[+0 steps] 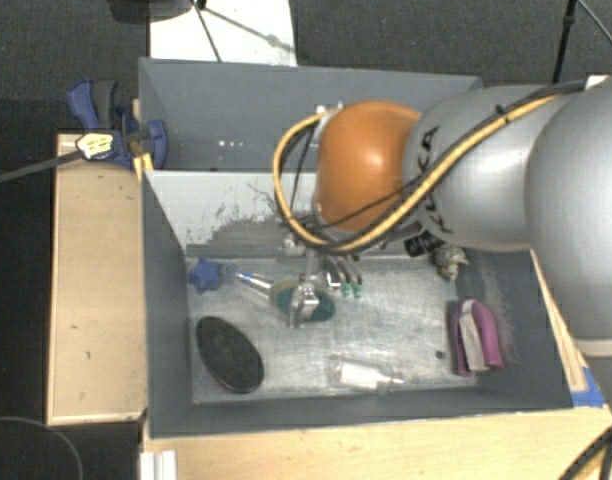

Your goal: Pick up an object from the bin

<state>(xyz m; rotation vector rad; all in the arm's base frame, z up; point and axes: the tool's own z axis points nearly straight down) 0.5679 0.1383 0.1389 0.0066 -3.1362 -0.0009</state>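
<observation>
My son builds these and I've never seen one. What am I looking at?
One camera looks down into a grey metal bin. The big silver shape with the orange cap is a robot arm reaching in from the right. Its gripper is low over a small teal thing mid-bin. Around lie a black oval disc, a blue piece, a clear tube and a purple item. Whether it grips anything, I cannot tell.

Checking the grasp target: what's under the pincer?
A dark teal rounded thing lies under the pincer, mid-bin, a blue-handled tool just left of it. The pincer covers its middle, so its full shape and whether it is gripped cannot be seen.
</observation>
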